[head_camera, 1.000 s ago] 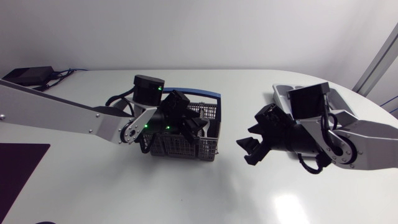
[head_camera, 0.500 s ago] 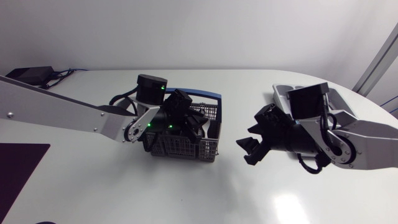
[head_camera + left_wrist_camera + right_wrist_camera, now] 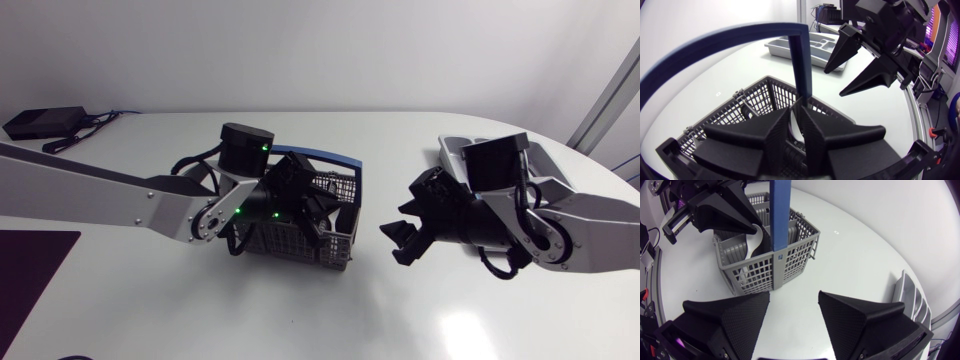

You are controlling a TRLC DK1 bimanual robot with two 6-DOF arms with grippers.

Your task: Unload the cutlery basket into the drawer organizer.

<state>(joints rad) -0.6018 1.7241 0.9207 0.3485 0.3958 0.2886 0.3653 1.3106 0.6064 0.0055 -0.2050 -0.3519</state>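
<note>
Basket point(image 3: 300, 235): sits on the white surface point(image 3: 200, 300) left of centre, with the left fingers point(image 3: 770, 142) sunk into it.
Left fingers: narrow, only a slit between them, closed on a pale spoon point(image 3: 754, 237) that stands in one of the compartments just beside the blue handle point(image 3: 801, 65).
Change: over the last second the left arm has pushed further across. The basket has slewed with it, its near corner swinging out toward the right arm. The right arm has not moved.
Meaning: the pick looks under way but not clean. The basket is probably being dragged by the arm rather than the spoon coming free, so a straight upward lift seems the safer next move. Nothing has reached the organizer yet, so the unloading is at an early stage.
Look of the basket: grey plastic lattice walls, inner dividers, and a tall blue arched handle. It now lies askew to the surface's edge. What else is in it is hidden by the arm.
Right fingers point(image 3: 735, 315): spread wide and holding nothing, hanging above the surface between basket and organizer.
Organizer point(image 3: 805, 47): grey divided tray, well apart from the basket, behind the right arm.
</note>
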